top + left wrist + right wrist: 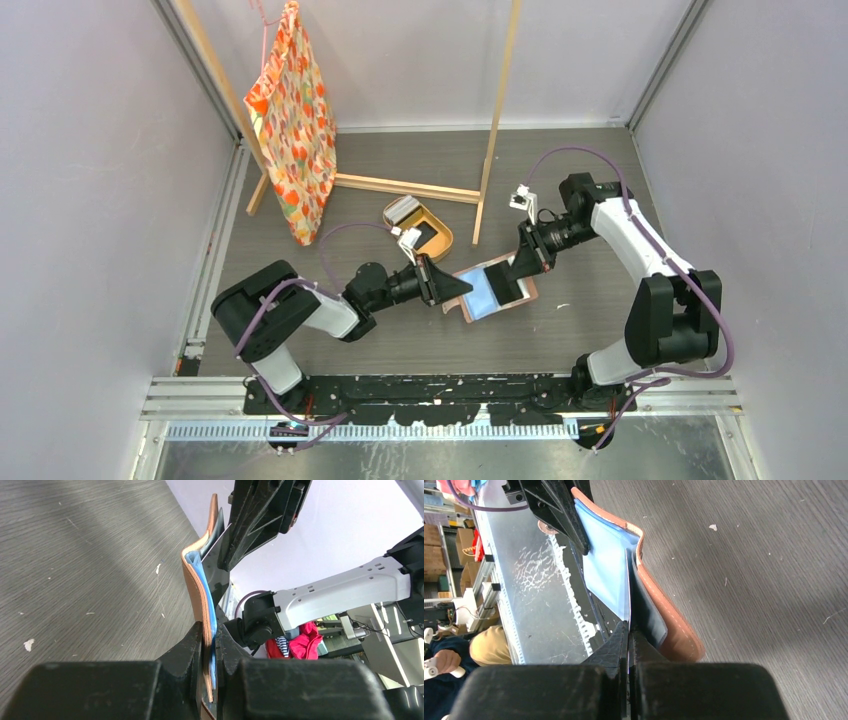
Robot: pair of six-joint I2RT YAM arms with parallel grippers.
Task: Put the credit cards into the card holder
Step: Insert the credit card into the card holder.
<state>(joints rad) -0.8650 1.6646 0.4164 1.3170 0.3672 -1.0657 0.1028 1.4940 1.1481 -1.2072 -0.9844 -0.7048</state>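
Observation:
The salmon-brown card holder (497, 292) lies open between both arms, its blue lining (604, 567) facing up. My left gripper (460, 289) is shut on its left flap; leather and blue lining sit pinched between the jaws (210, 647). My right gripper (507, 280) is shut on a thin credit card (627, 590) seen edge-on. The card's far end is at the dark inner pocket (648, 607) near the fold; how deep it sits is hidden. More credit cards (403, 209) rest in the oval tray.
An oval tan tray (443, 243) stands just behind the card holder. A wooden rack (497, 120) with an orange patterned bag (293, 120) stands at the back left. The table's near metal edge (440, 400) runs below the arm bases.

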